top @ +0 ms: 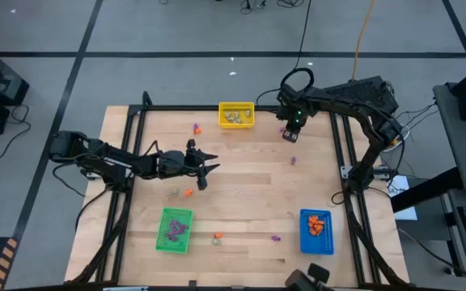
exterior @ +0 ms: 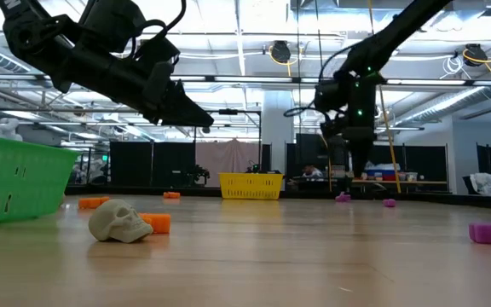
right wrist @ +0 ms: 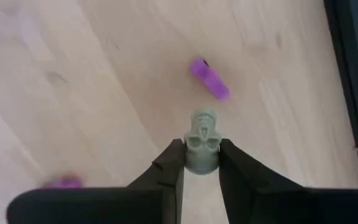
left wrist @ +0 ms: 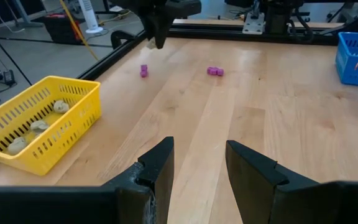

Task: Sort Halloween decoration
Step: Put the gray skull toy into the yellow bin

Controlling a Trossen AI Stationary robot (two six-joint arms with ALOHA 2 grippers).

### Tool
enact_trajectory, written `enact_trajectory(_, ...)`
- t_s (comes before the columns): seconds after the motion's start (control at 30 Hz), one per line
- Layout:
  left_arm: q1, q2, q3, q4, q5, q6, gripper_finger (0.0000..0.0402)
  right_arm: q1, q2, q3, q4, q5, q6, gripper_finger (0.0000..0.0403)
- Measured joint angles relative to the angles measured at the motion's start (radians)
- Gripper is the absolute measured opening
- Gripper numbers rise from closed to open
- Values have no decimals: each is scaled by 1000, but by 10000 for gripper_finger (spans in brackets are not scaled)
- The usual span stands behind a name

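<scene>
Sorting is partway: the right hand (right wrist: pixel 201 163) is clamping a pale skull (right wrist: pixel 202 147) right of the bench's (top: pixel 241 202) centre, the left hand (left wrist: pixel 199 165) is hovering apart mid-left, and several trinkets (top: pixel 275 238) are lying unsorted

A pale grey-tan skull (right wrist: pixel 202 144) sits pinched between the dark fingers of the right gripper (right wrist: pixel 201 163), with a purple trinket (right wrist: pixel 209 79) just beyond its tips on the light, blond wood table (right wrist: pixel 104 74). Farther from that claw stand a yellow bin (top: pixel 236 115) of tan pieces, a blue bin (top: pixel 315 231) of orange ones and a green bin (top: pixel 174 229) of purple. Another pale skull (exterior: pixel 119 221) lies beside an orange trinket (exterior: pixel 158 223).
</scene>
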Motion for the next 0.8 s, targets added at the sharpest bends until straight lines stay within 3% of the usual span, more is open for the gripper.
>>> enact_trajectory(0.17,0,0,0,8,0,-1,143,73,7,44,74,0,82,59)
enact_trajectory(0.4,0,0,0,9,0,-3,143,135,119,274,123,-2,138,59)
enact_trajectory(0.8,0,0,0,0,0,-3,143,145,516,719,4,-55,81,60)
